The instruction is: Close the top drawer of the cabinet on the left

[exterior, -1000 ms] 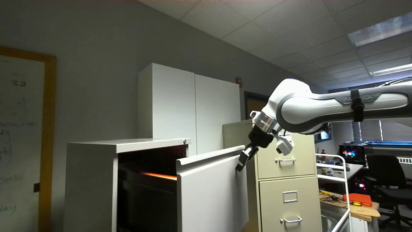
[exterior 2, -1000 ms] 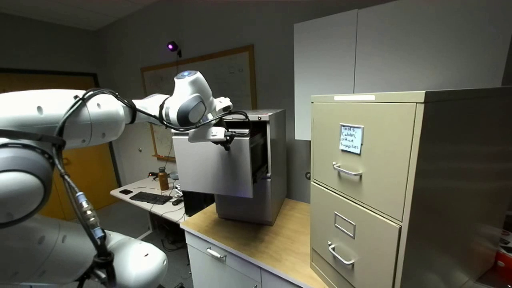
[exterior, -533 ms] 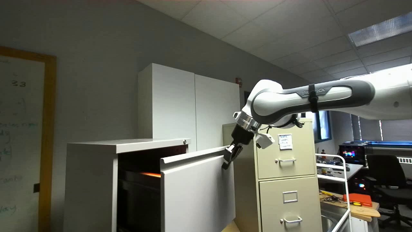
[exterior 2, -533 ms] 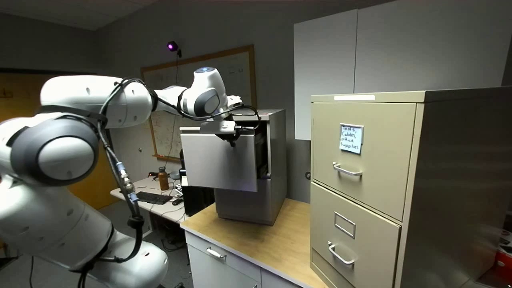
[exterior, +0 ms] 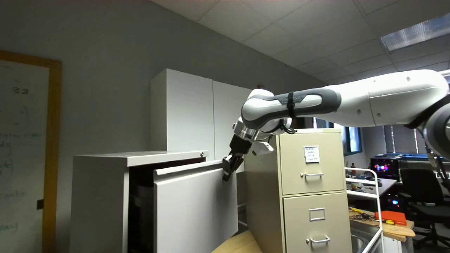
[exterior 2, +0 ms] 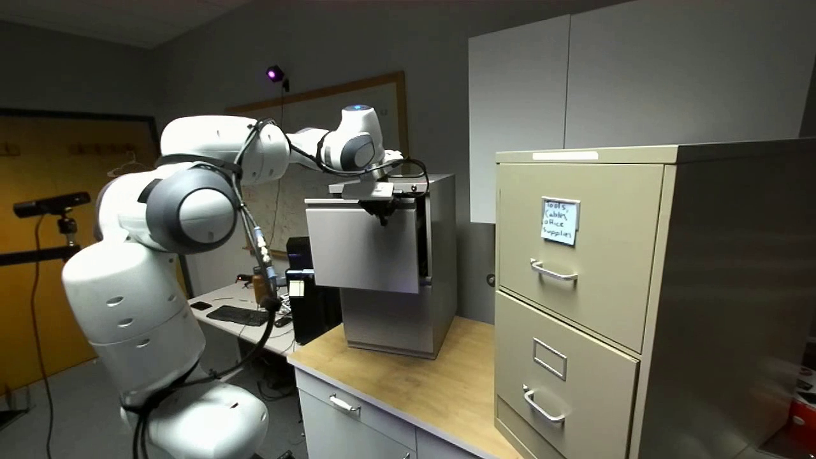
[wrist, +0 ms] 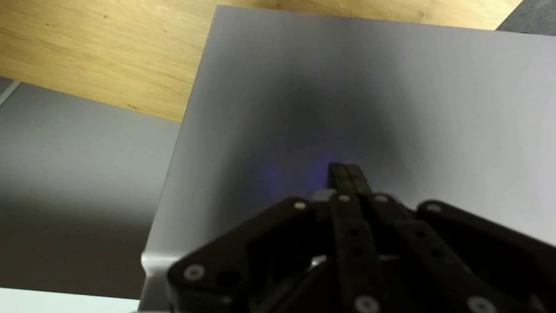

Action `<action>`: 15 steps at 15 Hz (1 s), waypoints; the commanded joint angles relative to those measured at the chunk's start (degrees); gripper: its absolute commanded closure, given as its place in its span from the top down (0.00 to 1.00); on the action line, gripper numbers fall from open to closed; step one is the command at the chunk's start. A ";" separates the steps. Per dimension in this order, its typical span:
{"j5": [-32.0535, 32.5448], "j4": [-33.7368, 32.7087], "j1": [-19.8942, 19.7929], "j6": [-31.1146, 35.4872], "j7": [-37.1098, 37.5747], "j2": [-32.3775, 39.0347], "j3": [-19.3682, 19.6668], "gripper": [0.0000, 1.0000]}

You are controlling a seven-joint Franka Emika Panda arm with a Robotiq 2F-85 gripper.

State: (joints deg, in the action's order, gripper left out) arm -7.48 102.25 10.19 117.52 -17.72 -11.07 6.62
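The white cabinet (exterior: 98, 203) shows in both exterior views (exterior 2: 443, 268). Its top drawer (exterior: 193, 214) stands partly open, with a dark gap between the drawer front and the cabinet body. The plain front also shows in an exterior view (exterior 2: 357, 255) and fills much of the wrist view (wrist: 252, 100). My gripper (exterior: 226, 178) is shut and empty, its fingertips pointing down at the drawer front near its upper edge, toward the side nearest the beige cabinet. It also shows in an exterior view (exterior 2: 383, 222) and the wrist view (wrist: 346, 169). Its fingertips appear to touch the front.
A beige filing cabinet (exterior: 313, 179) stands beside the white cabinet, also seen in an exterior view (exterior 2: 574, 223). Both rest on a wooden counter (exterior 2: 408, 376). A white cupboard (exterior: 190, 116) hangs behind. A desk (exterior 2: 236, 296) with a keyboard stands beyond the arm.
The arm has reached forward toward the cabinet, and the drawer front has moved inward with the gripper against it. The dark gap has narrowed and the orange glow is no longer visible.
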 commanded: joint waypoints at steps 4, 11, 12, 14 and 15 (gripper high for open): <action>-4.50 -21.75 -4.02 -8.32 -0.85 15.86 -3.25 0.00; -10.02 -39.37 -8.85 -14.15 -0.86 30.98 -6.71 0.00; -10.43 -41.78 -9.48 -15.32 -0.37 33.07 -7.20 0.00; -9.88 -46.26 -10.27 -17.34 0.54 36.68 -8.10 0.00; -9.52 -48.39 -10.61 -18.25 0.78 38.31 -8.51 0.00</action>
State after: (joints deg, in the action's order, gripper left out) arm -16.83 64.78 1.39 102.62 -17.73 19.43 0.29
